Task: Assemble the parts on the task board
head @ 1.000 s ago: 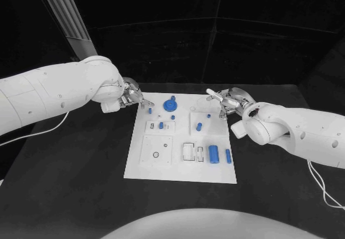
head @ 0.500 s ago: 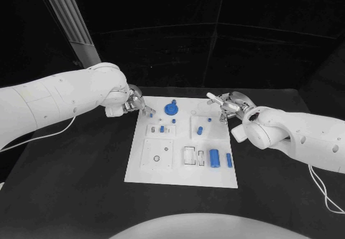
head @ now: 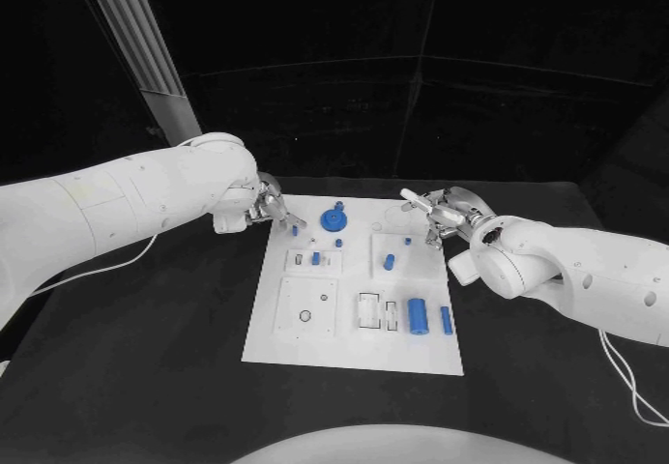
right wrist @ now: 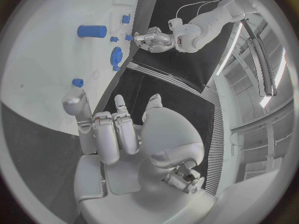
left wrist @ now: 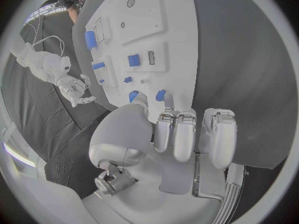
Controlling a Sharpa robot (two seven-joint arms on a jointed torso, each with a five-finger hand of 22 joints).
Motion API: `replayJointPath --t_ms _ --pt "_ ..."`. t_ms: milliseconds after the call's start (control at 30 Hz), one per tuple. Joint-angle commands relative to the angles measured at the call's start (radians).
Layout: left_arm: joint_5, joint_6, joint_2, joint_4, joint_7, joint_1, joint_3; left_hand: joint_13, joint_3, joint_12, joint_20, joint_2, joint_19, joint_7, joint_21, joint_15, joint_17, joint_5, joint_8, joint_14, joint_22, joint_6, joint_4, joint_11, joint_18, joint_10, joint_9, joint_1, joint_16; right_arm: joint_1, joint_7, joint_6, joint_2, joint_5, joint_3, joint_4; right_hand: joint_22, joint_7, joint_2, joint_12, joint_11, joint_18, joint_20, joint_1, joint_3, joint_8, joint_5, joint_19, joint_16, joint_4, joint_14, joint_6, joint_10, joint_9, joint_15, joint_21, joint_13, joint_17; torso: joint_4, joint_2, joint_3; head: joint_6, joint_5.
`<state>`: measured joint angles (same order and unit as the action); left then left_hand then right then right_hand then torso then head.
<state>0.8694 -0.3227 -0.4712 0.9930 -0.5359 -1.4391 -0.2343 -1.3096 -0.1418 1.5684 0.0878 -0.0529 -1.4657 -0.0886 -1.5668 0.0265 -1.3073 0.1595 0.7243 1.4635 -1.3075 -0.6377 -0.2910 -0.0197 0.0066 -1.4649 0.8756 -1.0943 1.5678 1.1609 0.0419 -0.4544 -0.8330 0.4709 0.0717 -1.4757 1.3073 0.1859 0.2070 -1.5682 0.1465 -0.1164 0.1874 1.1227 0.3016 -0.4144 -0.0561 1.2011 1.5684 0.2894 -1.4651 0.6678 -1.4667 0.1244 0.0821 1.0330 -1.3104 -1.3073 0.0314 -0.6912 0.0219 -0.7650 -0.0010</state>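
The white task board (head: pixel 300 338) lies in the middle of the table. On it are a blue gear (head: pixel 332 218), a small blue peg (head: pixel 296 231), two short blue parts (head: pixel 389 259) in sockets, a thick blue cylinder (head: pixel 417 312) and a slim one (head: pixel 447 320). My left hand (head: pixel 265 208) hovers at the board's far left corner. In the left wrist view its fingertips (left wrist: pixel 167 100) are right beside a small blue peg (left wrist: pixel 161 94); I cannot tell whether they pinch it. My right hand (head: pixel 441 213) is at the far right corner, fingers spread and holding nothing.
The black table (head: pixel 139 338) stretches wide on both sides of the board. A ribbed grey post (head: pixel 151 68) rises behind my left arm. White cables (head: pixel 627 377) trail on the table beside each arm.
The whole picture has shifted, so the camera moved. My left fingertips have come a little closer to the small peg at the far left. The right hand keeps its place.
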Motion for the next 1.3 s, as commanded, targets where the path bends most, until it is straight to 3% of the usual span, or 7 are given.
replayJointPath --t_ms 33,133,300,667,867,1200,1300 --pt "0.017 0.001 0.008 -0.015 0.023 0.0 0.0 -0.261 -0.005 0.002 0.01 -0.01 -0.105 -0.002 -0.004 -0.008 -0.263 -0.006 -0.007 0.107 -0.263 -0.008 0.0 -0.008 -0.007 -0.106 -0.002 -0.004 0.003 0.002 0.009 -0.006 0.001 0.002 0.0 0.0 0.076 0.025 -0.002 -0.003 -0.009 -0.006 -0.004 0.009 0.004 -0.003 -0.005 -0.001 0.002 -0.001 -0.106 0.002 -0.104 0.001 -0.007 -0.004 -0.26 -0.263 -0.0003 -0.001 -0.0005 0.008 0.001" --pt "0.017 0.004 0.016 -0.03 0.033 0.002 0.0 -0.261 -0.005 0.002 0.01 -0.011 -0.105 -0.002 -0.004 -0.008 -0.263 -0.007 -0.007 0.107 -0.263 -0.008 0.0 -0.008 -0.007 -0.106 -0.002 -0.006 0.003 0.002 0.009 -0.005 0.001 0.002 0.0 -0.001 0.076 0.025 -0.002 -0.003 -0.009 -0.006 -0.004 0.01 0.005 -0.004 -0.005 -0.001 0.002 0.0 -0.106 0.002 -0.104 0.001 -0.007 -0.005 -0.26 -0.263 0.0003 -0.001 -0.0011 0.016 0.003" --pt "0.017 0.005 0.028 -0.044 0.038 0.005 0.0 -0.261 -0.005 0.002 0.01 -0.013 -0.105 -0.002 -0.004 -0.008 -0.263 -0.008 -0.007 0.107 -0.263 -0.008 0.001 -0.008 -0.007 -0.106 -0.003 -0.011 0.003 0.002 0.01 -0.005 0.001 0.002 0.0 -0.002 0.076 0.025 -0.002 -0.003 -0.009 -0.006 -0.004 0.01 0.005 -0.004 -0.005 -0.001 0.002 0.0 -0.106 0.002 -0.104 0.001 -0.007 -0.005 -0.26 -0.263 -0.0003 -0.002 -0.0007 0.018 0.003" --pt "0.017 0.001 0.055 -0.072 0.025 0.019 0.0 -0.261 -0.001 0.002 0.01 -0.045 -0.105 -0.002 -0.004 -0.008 -0.263 -0.008 -0.011 0.107 -0.263 -0.006 0.0 -0.009 -0.007 -0.106 -0.008 -0.043 0.003 0.002 0.011 -0.007 0.003 0.002 -0.001 -0.004 0.076 0.025 -0.002 -0.003 -0.009 -0.006 -0.004 0.01 0.005 -0.004 -0.005 -0.001 0.002 0.0 -0.106 0.002 -0.104 0.001 -0.007 -0.005 -0.26 -0.263 0.0002 -0.001 0.0 0.015 0.011" --pt "0.017 -0.007 0.058 -0.078 0.018 0.022 0.0 -0.261 0.001 0.002 0.01 -0.055 -0.105 -0.002 -0.004 -0.008 -0.263 -0.007 -0.013 0.107 -0.263 -0.005 0.002 -0.009 -0.007 -0.106 -0.011 -0.069 0.003 0.002 0.011 -0.008 0.003 0.002 -0.001 -0.005 0.076 0.025 -0.002 -0.003 -0.009 -0.006 -0.004 0.01 0.005 -0.004 -0.005 -0.001 0.002 0.0 -0.106 0.002 -0.104 0.001 -0.007 -0.005 -0.26 -0.263 0.0014 0.0 -0.0004 0.014 0.009" --pt "0.017 -0.008 0.061 -0.084 0.013 0.024 0.0 -0.261 0.001 0.002 0.01 -0.062 -0.105 -0.002 -0.004 -0.008 -0.263 0.012 -0.015 0.107 -0.263 -0.005 0.002 -0.009 -0.007 -0.106 -0.014 -0.092 0.003 0.002 0.011 -0.009 0.003 0.002 -0.001 -0.006 0.076 0.025 -0.002 -0.003 -0.009 -0.006 -0.004 0.01 0.005 -0.004 -0.005 -0.001 0.002 0.0 -0.106 0.002 -0.104 0.001 -0.007 -0.005 -0.26 -0.263 0.0007 0.0 -0.0005 0.011 0.008" --pt "0.017 -0.004 0.063 -0.087 0.014 0.025 0.0 -0.261 0.004 0.002 0.01 -0.076 -0.105 -0.002 -0.004 -0.008 -0.263 0.024 -0.016 0.107 -0.263 -0.005 0.0 -0.009 -0.007 -0.106 -0.017 -0.099 0.003 0.002 0.011 -0.009 0.003 0.002 -0.001 -0.006 0.076 0.025 -0.002 -0.003 -0.009 -0.006 -0.004 0.01 0.005 -0.004 -0.005 -0.001 0.002 0.0 -0.106 0.002 -0.104 0.001 -0.007 -0.005 -0.26 -0.263 -0.0003 -0.001 -0.0004 0.008 0.008"
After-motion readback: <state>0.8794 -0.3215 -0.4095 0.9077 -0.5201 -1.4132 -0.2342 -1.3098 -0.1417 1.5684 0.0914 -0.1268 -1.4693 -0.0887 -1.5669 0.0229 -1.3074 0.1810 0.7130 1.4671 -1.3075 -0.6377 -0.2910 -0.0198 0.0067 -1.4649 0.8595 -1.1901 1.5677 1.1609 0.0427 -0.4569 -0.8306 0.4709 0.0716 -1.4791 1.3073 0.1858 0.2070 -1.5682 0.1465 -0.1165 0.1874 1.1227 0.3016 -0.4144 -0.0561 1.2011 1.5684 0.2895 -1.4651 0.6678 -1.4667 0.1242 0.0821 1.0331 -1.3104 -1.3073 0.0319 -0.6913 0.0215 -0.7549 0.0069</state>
